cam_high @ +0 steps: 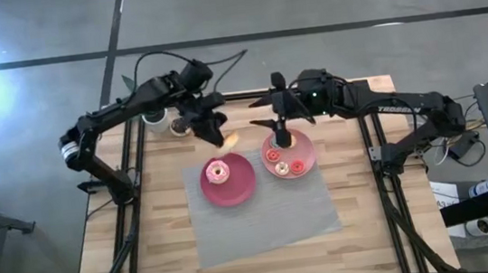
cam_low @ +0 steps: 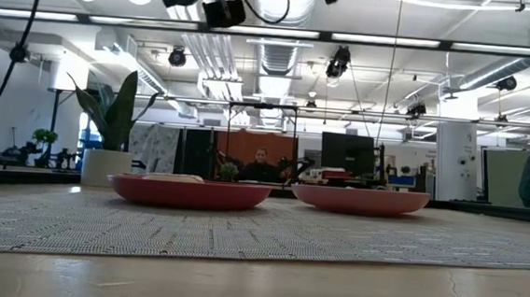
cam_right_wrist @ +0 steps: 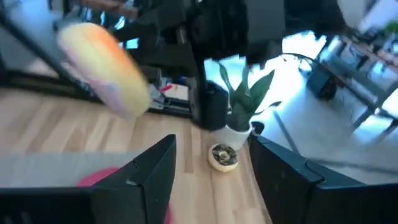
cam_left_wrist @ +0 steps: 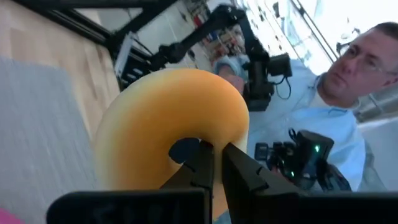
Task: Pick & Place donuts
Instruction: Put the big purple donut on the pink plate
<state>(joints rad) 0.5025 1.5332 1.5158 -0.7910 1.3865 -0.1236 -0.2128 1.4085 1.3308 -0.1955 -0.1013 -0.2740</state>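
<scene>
1. Left gripper (cam_high: 219, 132) is raised above the table, just off the far-left edge of the magenta plate (cam_high: 242, 184). Its fingers (cam_left_wrist: 202, 163) are clamped on an orange-tan donut (cam_left_wrist: 171, 127), one finger passing through the hole; in the high view the donut shows as a pale orange patch at the gripper tip (cam_high: 231, 141).
2. Right gripper (cam_high: 281, 135) hangs over the far edge of the pink plate (cam_high: 306, 167). Its fingers (cam_right_wrist: 146, 171) stand partly open with nothing between them.
3. Magenta plate carries one donut with pink and white icing (cam_high: 218, 170), lying flat toward the plate's far-left edge.
4. Pink plate carries small red rings: one (cam_high: 273, 155) touching or just beside the right gripper's tip, the other toward the plate's near-right edge, with a white-iced donut between them.
5. A dark brown-topped donut (cam_right_wrist: 223, 155) lies on the bare wood beside the white pot of the green plant (cam_right_wrist: 239, 99), at the far-left corner of the table.
6. Both plates rest on a grey woven mat (cam_high: 262, 221) spread over the wooden table (cam_high: 377, 232).
7. Surroundings: a person in a light blue shirt (cam_left_wrist: 329, 118) shows beyond the table in the left wrist view; another person (cam_low: 262, 164) sits in the room background in the low view.
</scene>
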